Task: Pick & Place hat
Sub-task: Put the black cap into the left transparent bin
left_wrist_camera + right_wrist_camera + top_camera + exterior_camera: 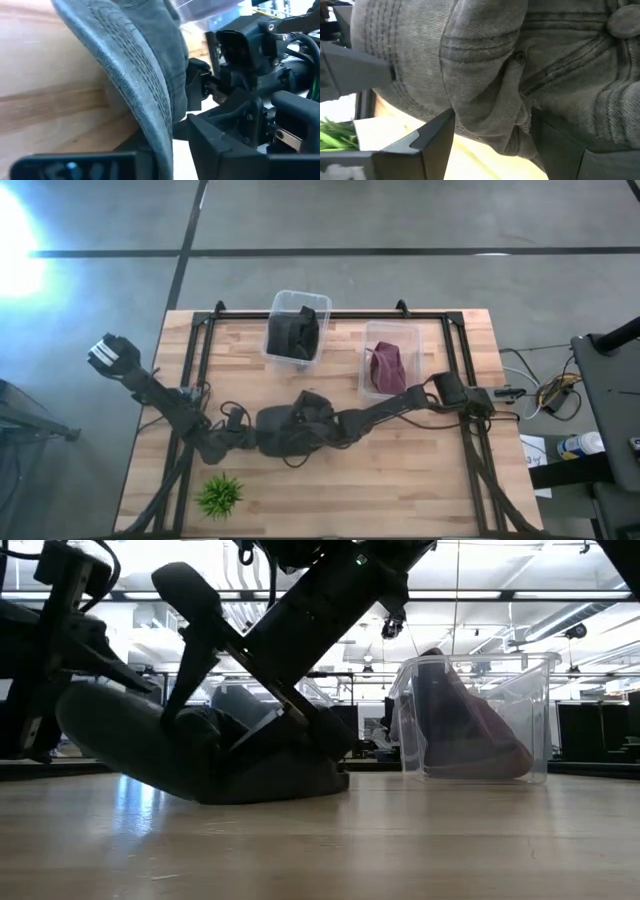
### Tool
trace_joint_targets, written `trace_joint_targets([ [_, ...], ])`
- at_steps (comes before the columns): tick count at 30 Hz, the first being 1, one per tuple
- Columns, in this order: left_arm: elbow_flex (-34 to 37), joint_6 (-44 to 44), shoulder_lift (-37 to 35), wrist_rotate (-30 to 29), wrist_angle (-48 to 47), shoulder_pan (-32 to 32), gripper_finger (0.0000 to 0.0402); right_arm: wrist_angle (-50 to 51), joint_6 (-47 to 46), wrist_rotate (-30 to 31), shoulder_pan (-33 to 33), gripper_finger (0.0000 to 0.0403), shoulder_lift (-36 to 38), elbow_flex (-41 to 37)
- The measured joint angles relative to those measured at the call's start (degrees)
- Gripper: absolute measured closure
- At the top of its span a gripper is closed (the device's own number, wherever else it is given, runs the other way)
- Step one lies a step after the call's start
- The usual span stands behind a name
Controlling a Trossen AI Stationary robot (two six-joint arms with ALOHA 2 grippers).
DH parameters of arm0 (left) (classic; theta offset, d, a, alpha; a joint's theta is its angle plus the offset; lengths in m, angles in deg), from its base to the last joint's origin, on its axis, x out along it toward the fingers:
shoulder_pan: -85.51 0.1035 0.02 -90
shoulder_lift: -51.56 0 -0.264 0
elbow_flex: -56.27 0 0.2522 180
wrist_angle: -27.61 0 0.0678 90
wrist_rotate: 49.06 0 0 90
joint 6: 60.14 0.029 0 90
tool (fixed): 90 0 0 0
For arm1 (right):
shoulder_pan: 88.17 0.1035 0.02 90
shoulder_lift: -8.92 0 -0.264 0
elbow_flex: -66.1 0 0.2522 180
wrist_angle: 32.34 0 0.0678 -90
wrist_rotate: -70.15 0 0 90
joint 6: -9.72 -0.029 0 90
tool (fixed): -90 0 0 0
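The grey hat (292,428) lies on the table (400,480) a little left of centre, crumpled, with both grippers at it. The left gripper (250,438) comes in low from the left edge and meets the hat at its brim; in the left wrist view the brim (135,90) runs between its fingers, so it looks pinched on the brim. The right gripper (325,430) reaches from the right side and its fingers (432,140) stand apart, straddling a fold of the crown (485,75), pressing into the cloth.

Open room lies toward the near edge: bare wood runs across the front, broken only by a small green plant (219,495) near the front left corner, close to the left arm. Toward the far edge stand two clear bins. The left bin (298,330) holds dark cloth and sits just behind the hat; the right bin (390,360) holds a maroon cloth and sits right beside the right arm's forearm. A black frame (470,370) rims the table's back and sides. Cables lie off the right edge.
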Motion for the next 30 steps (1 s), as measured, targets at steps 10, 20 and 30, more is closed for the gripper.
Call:
trace_joint_targets([
  [10, -0.07, 4.29, -7.74, -2.86, -5.37, 0.03, 0.0391, 5.99, 4.84, 0.17, 2.90, 0.0156, 6.58, 0.01],
  [20, -6.22, 33.70, -23.99, -14.53, -9.87, -0.47, 0.0394, 24.77, 4.57, 16.90, 12.04, 0.0156, 20.15, 0.09],
  [30, -28.02, 90.45, -27.42, -29.97, -10.83, 1.79, 0.0395, 33.19, -5.03, 30.10, 15.34, 0.0156, 22.93, 0.00],
])
